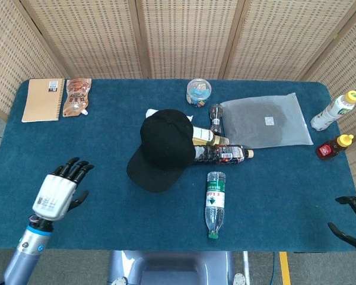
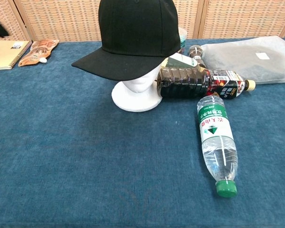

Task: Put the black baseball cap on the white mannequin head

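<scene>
The black fabric baseball cap (image 2: 135, 35) sits on the white mannequin head (image 2: 137, 90); the task looks done. The left hand (image 1: 58, 191) is empty with fingers apart, well away; the right hand (image 1: 350, 218) shows only partly, so its state I cannot tell.

One black baseball cap (image 1: 166, 139) on one white mannequin head (image 2: 137, 90). Six bottles in all. Four lie on their sides just right of the mannequin head: one clear water bottle (image 1: 213, 202) with a green lid, one dark-filled bottle (image 1: 219, 154), one bottle with a pale yellow label (image 1: 206, 136), and one small bottle (image 1: 216, 116) behind them. Two stand upright far to the right of the mannequin head: one white bottle (image 1: 335, 110) with a yellow lid and one red-brown bottle (image 1: 332, 146) with a yellow lid. One tan notebook (image 1: 43, 100) and one orange pouch (image 1: 77, 96), both far left of the mannequin head. One round clear tub (image 1: 199, 91) behind it. One translucent plastic bag (image 1: 266, 120) to its right. One blue table (image 1: 285, 190)
</scene>
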{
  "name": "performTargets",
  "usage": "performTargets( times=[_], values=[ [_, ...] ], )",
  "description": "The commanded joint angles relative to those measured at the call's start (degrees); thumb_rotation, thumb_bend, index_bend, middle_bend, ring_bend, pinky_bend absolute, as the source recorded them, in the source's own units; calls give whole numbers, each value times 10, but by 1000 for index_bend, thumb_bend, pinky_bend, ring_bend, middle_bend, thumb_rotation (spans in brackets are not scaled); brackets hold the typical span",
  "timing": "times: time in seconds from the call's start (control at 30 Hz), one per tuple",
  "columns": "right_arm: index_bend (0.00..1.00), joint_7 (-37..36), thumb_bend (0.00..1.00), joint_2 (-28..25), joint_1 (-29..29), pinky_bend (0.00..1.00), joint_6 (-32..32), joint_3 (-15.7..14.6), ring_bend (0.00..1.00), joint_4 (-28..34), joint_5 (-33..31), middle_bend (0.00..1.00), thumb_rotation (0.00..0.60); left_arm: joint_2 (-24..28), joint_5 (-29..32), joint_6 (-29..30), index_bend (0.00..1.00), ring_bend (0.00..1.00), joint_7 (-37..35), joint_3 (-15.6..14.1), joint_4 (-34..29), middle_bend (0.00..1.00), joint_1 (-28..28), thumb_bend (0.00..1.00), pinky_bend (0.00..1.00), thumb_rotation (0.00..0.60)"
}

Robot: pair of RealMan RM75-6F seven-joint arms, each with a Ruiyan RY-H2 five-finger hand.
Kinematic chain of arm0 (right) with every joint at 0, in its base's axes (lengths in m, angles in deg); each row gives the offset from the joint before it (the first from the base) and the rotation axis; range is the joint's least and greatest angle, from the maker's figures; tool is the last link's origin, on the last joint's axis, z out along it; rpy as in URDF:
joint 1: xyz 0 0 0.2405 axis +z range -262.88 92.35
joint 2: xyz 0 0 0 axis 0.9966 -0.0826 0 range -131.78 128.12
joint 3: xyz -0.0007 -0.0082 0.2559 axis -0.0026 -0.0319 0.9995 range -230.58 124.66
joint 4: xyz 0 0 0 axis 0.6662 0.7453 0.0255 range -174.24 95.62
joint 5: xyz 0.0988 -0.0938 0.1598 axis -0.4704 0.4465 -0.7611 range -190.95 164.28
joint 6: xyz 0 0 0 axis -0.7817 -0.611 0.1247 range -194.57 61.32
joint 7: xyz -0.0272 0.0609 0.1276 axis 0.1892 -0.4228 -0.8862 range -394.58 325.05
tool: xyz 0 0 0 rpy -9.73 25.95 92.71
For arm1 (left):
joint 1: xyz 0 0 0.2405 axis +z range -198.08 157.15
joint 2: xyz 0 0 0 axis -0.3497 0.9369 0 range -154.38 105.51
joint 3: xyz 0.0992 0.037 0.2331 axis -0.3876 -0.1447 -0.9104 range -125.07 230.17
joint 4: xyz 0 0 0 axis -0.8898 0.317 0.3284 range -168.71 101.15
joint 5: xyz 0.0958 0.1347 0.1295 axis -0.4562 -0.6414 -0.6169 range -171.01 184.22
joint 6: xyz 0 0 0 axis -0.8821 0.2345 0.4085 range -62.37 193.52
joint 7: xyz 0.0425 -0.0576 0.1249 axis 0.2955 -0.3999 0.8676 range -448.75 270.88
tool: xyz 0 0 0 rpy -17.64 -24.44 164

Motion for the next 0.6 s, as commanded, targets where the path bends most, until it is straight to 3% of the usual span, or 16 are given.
performTargets(
  times=[0.03, 0.43, 0.6],
  values=[
    [366, 2, 157, 2, 2, 434, -4, 0, 420, 0, 0, 424, 600, 26, 22, 25, 226, 175, -31, -9, 4, 265, 35, 218, 408, 600],
    [371, 18, 158, 11, 20, 426, -30, -7, 419, 7, 12, 454, 600, 52, 90, 104, 249, 175, -96, -15, 29, 265, 148, 217, 408, 600],
    [384, 23, 158, 14, 29, 429, -40, -9, 420, 8, 19, 469, 600, 56, 90, 115, 271, 175, -113, -13, 36, 265, 169, 218, 408, 600]
  ],
)
